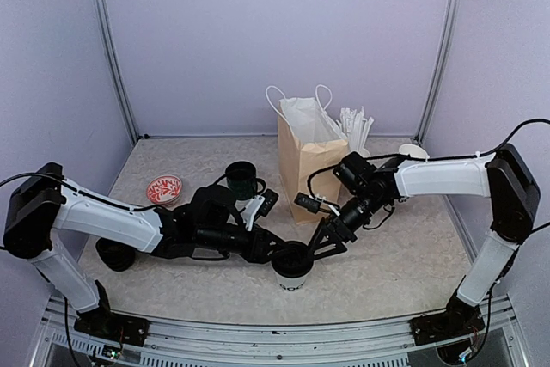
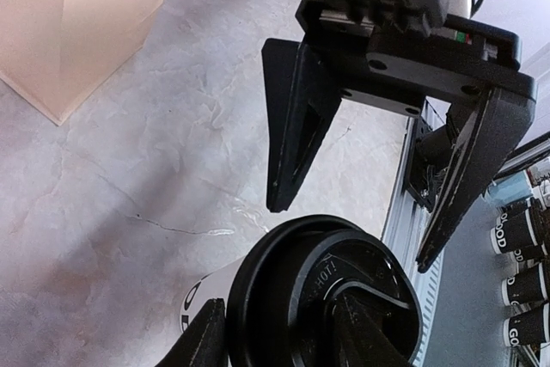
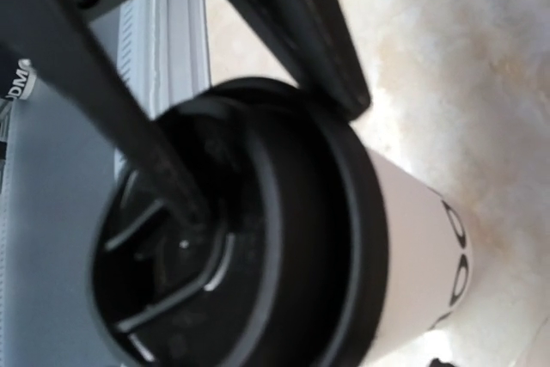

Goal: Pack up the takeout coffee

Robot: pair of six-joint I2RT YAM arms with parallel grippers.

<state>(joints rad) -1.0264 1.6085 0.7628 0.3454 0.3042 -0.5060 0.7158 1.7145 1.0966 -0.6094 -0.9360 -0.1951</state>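
One takeout coffee cup (image 1: 293, 279), white with a black lid and black lettering, stands near the table's front edge. It fills the bottom of the left wrist view (image 2: 284, 272) and most of the right wrist view (image 3: 412, 247). My left gripper (image 1: 277, 257) pinches its rim from the left, one finger outside the wall and the other in the lid's recess (image 2: 284, 320). My right gripper (image 1: 320, 245) is open just above the lid from the right (image 3: 275, 159). One of its fingers is over the lid's middle and the other is past the rim. It also shows in the left wrist view (image 2: 351, 234).
A brown paper bag (image 1: 309, 161) with white tissue and handles stands open behind the cup. A dark green mug (image 1: 241, 178) and a red patterned dish (image 1: 164, 189) lie to the left. White sticks (image 1: 355, 129) stand behind the bag. More lettered cups (image 2: 520, 272) sit beyond the table's rail.
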